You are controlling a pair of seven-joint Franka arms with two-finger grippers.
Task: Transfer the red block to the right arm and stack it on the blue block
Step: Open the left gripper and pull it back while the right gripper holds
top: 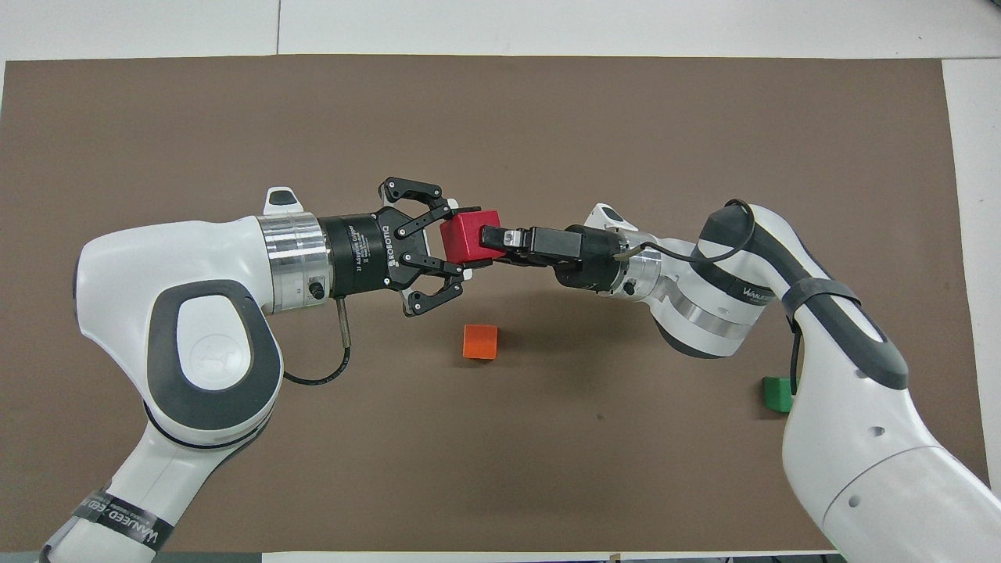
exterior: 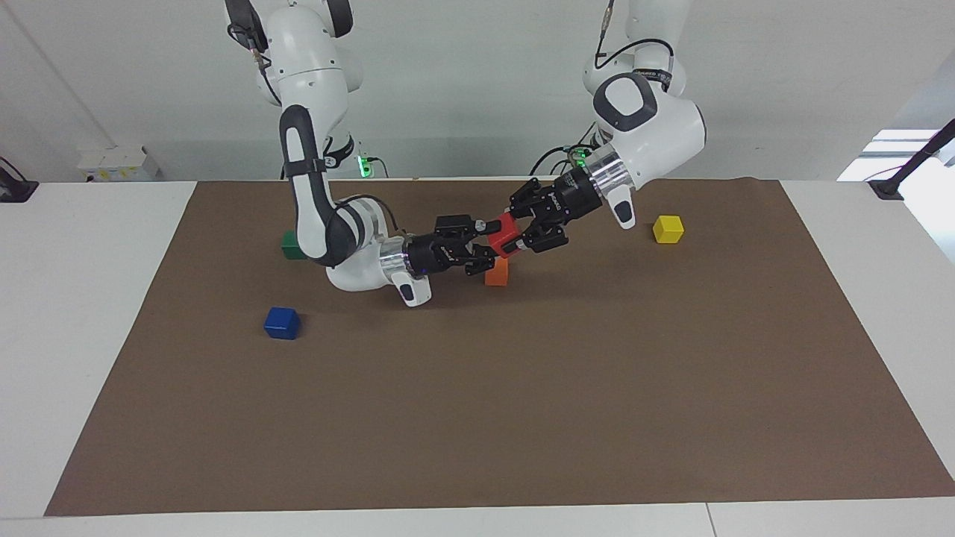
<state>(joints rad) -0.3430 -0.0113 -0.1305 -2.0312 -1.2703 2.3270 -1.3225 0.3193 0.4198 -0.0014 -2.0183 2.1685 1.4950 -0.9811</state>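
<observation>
Above the orange block [exterior: 497,273], in the air over the middle of the brown mat [exterior: 522,418], the two grippers meet on the red block [exterior: 503,232]. The left gripper [exterior: 516,232] is clamped on it from the left arm's end of the table, and the right gripper [exterior: 486,240], on the right arm [exterior: 317,201], is closing on it from the right arm's end, but so far only the left one holds the cube. In the overhead view the red block [top: 468,238] is a small bright red cube with plain faces, tilted a little, one side between the left gripper [top: 457,242] fingertips and the other between the closing fingers of the right gripper [top: 493,238]. The orange block [top: 480,342] lies on the mat just beneath the grip and slightly nearer to the robots. There are five cubes, one of each colour: red, orange, blue, green and yellow. The blue block [exterior: 282,323] rests on the mat well apart from the orange block, toward the right arm's end and farther from the robots. The green block [exterior: 291,244] sits partly hidden by the right arm. The yellow block [exterior: 668,229] lies toward the left arm's end.
</observation>
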